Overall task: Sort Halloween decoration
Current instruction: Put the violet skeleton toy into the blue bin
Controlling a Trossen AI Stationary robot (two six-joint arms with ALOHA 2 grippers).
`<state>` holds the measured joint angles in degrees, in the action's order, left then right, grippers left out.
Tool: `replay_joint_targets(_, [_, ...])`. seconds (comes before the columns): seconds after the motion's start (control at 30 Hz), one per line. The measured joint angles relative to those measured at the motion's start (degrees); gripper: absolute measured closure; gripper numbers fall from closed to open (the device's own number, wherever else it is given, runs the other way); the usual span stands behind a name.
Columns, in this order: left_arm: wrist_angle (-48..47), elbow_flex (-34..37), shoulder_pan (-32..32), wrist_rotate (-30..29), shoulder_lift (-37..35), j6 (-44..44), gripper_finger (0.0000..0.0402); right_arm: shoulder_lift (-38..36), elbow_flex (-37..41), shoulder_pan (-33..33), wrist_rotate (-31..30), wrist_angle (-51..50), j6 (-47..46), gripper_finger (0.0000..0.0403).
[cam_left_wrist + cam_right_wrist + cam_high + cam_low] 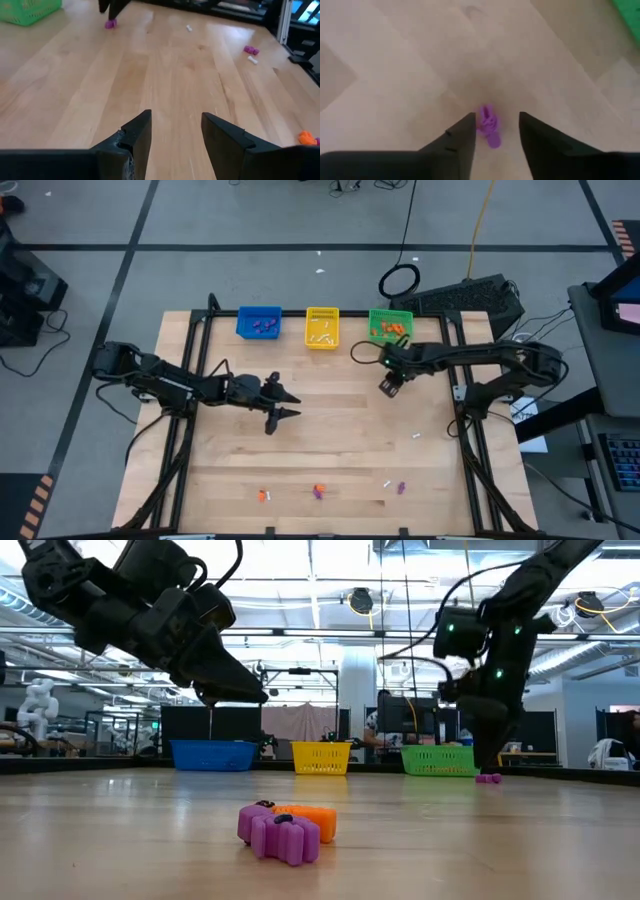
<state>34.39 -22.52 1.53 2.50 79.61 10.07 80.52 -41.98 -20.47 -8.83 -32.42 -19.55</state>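
Right claw (495,135) is down low over the table (330,435), just in front of the green basket (390,326). Its fingers (462,142) are spread apart, and a purple trinket (489,125) sits on the wood right between the tips. Neither finger appears to touch it, so nothing is gripped. From table level that same purple piece (488,778) shows on the wood at the foot of the right arm.

Left claw (283,405) hovers mid-table, well off to the side of the right one, fingers (135,137) wide apart and holding nothing; only bare wood lies between them.

Behind the left claw along the far edge sit the blue basket (259,323) with purple bits inside and the yellow basket (322,328) with white bits; the green one carries orange pieces.

Loose trinkets remain out on the boards. A white one (414,436) lies on the near side of the right claw. Well nearer the front edge, far from both claws, sit an orange one (263,495), an orange and purple pair (319,491) touching each other, another white one (386,483), and a purple one (402,487) just beside it. The low camera has that pair right up close: purple piece (280,833) in front, orange piece (312,819) behind.
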Motion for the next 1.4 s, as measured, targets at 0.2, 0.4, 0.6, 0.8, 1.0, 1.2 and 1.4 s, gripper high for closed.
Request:
replay_joint_targets(0.2, [6.00,4.73,-1.52,-0.06,-0.57,1.25,0.0231,5.24,-0.03,-0.96,-0.02,1.77,0.78,0.0239])
replay_joint_targets(0.4, [9.07,10.21,-2.25,-0.24,-6.38,1.64,0.0231,6.85,-0.24,-0.91,1.30,2.07,1.17,0.0313])
replay_joint_targets(0.6, [8.59,14.14,-2.35,-2.93,-15.18,1.55,0.0231,6.86,-0.27,-0.27,3.66,2.02,2.25,0.0389])
replay_joint_targets(0.8, [8.09,18.26,-2.54,-5.36,-23.77,1.05,0.0231,7.27,-3.00,3.18,3.81,1.54,2.39,0.0388])
replay_joint_targets(1.0, [6.92,21.62,-4.74,-6.54,-30.46,1.02,0.0231,7.20,-5.69,8.18,4.74,9.74,2.81,0.0401])
replay_joint_targets(1.2, [4.61,22.08,-6.56,-6.61,-34.75,0.79,0.0231,7.34,-6.16,12.96,4.76,26.99,2.30,0.0403])
replay_joint_targets(1.4, [3.66,22.08,-7.68,-11.48,-36.35,-1.75,0.0231,10.00,-7.44,13.36,4.06,43.61,4.15,0.0402])
